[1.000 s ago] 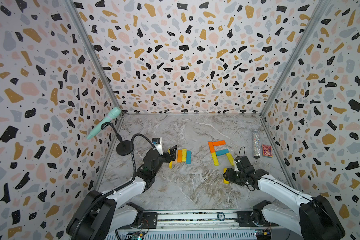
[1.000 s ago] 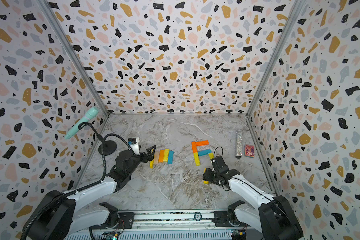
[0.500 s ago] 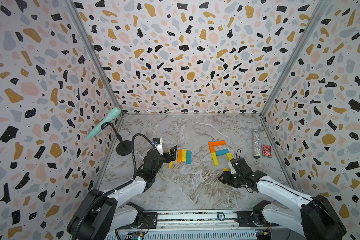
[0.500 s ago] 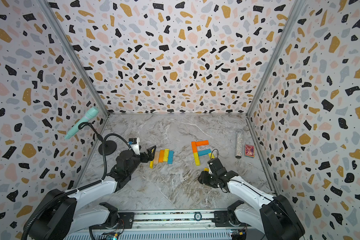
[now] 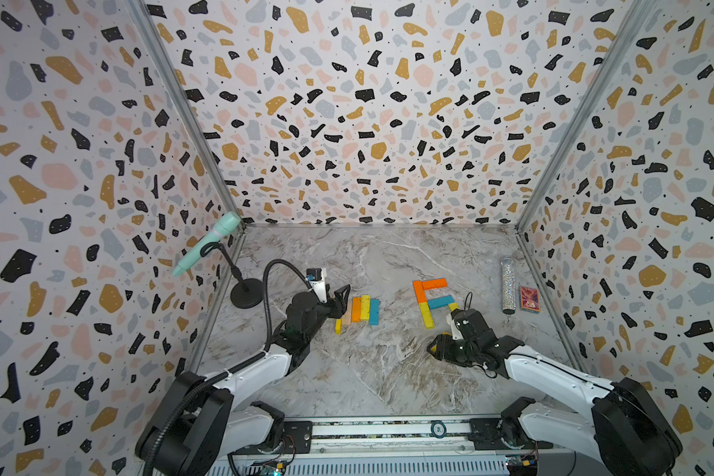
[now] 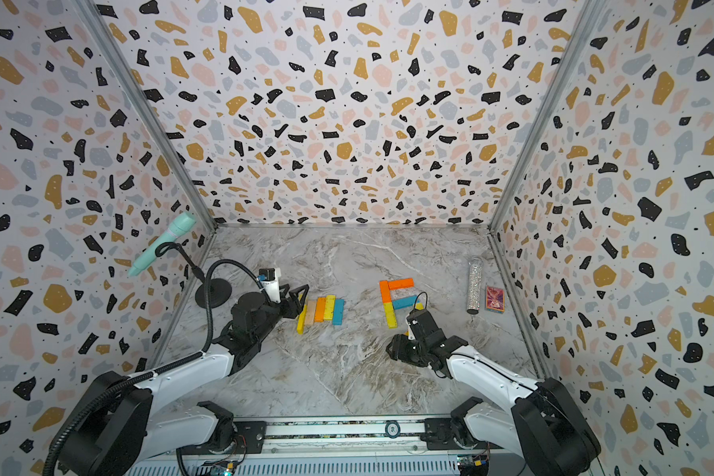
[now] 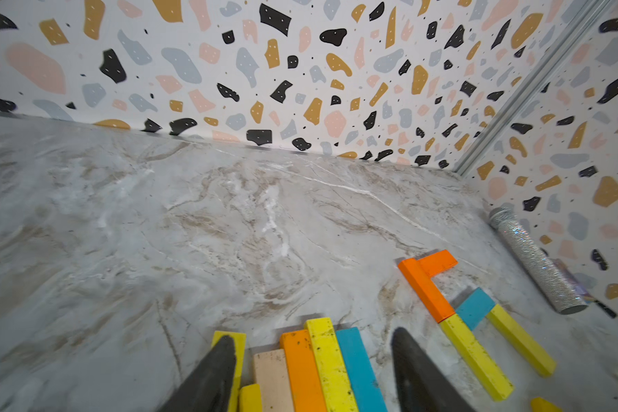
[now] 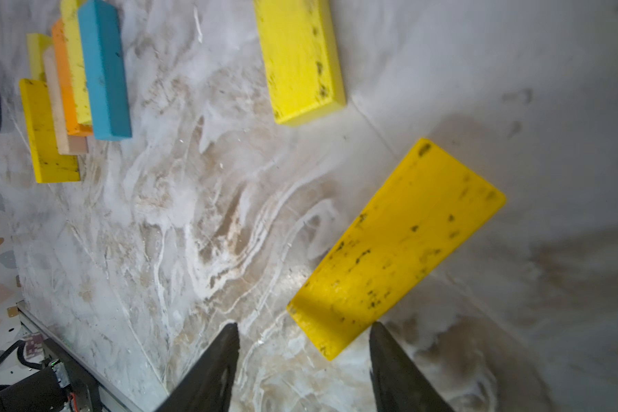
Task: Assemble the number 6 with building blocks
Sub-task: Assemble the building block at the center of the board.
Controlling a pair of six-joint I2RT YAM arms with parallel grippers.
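Several building blocks lie side by side in a row: yellow, pale wood, orange, yellow and blue. My left gripper is open and straddles that row's near ends; one fingertip overlaps a yellow block. To the right stands a partial figure: two orange blocks, a blue block and yellow blocks. My right gripper is open, low over the table. A loose yellow block lies just ahead of it, one corner between the fingertips.
A mint microphone leans on a black stand by the left wall. A glittery tube and a small red patterned box lie by the right wall. Patterned walls close in three sides.
My right gripper has swung leftward along the front, away from the figure's right side. The left gripper's jaws are still wide open over the row of blocks; that arm has shifted slightly forward and to the right.
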